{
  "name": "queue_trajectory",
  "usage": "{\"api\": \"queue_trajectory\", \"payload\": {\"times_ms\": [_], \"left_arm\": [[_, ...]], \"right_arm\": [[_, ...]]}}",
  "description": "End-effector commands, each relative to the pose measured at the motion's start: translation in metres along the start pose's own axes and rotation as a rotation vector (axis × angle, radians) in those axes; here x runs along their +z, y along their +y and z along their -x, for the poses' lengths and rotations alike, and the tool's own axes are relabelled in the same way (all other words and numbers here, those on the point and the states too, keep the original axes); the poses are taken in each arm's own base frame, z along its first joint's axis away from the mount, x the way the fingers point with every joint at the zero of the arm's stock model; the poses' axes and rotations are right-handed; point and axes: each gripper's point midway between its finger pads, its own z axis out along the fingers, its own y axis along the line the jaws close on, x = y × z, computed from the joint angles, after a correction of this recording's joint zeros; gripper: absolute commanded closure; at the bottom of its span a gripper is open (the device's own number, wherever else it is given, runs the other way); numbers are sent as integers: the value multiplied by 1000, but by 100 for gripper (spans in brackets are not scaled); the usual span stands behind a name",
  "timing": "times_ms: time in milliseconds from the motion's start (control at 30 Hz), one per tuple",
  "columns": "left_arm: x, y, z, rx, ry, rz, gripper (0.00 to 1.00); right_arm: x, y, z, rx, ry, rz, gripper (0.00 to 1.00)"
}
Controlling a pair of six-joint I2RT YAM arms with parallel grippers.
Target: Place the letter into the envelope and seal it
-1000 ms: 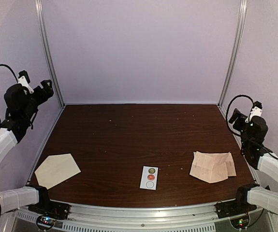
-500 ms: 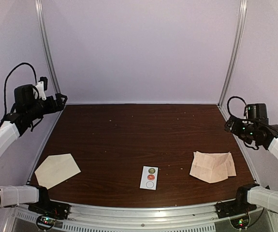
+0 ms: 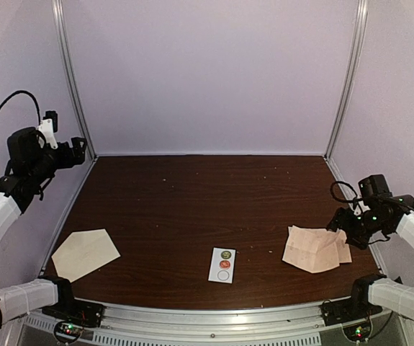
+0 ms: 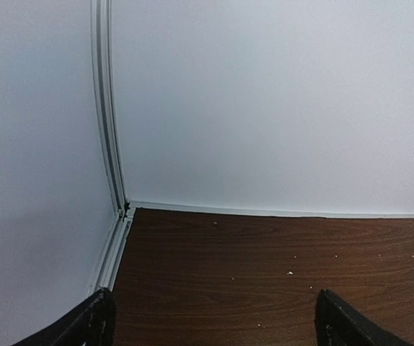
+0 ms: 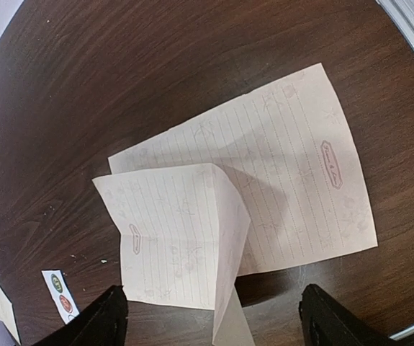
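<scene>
Right gripper [image 3: 338,227] comes down from high at right side, now low at right edge of pinkish creased lined paper sheet [image 3: 311,249], fingers aimed left over it. Right forearm drops with it, cable loop trailing behind. Left gripper [image 3: 77,148] draws slightly back leftward from far-left corner of dark brown wooden table [image 3: 192,209].

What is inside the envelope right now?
The envelope lies flat, its inside covered by its own paper. The letter sits outside it, across the table, under the right gripper.
</scene>
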Motion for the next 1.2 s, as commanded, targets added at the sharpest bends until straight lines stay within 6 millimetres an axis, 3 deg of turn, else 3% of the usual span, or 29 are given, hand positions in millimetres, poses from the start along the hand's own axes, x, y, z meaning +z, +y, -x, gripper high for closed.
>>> {"api": "queue_trajectory", "payload": {"times_ms": [0,200,600,900,1100,1167], "left_arm": [[-3,-1,14,18,-63,-4,2],[-3,1,13,19,-60,3,3],[1,2,9,18,-45,10,2],[1,5,9,14,-49,24,2],[0,5,9,14,-53,28,3],[2,-11,7,38,-55,-65,9]], "right_arm": [[7,-1,-6,6,14,1,18],[25,-8,-16,-14,49,-32,24],[28,-11,-15,-39,31,-42,63],[21,2,-10,-50,15,23,100],[-2,30,11,-92,-60,126,100],[-16,44,26,-130,-123,165,100]]}}
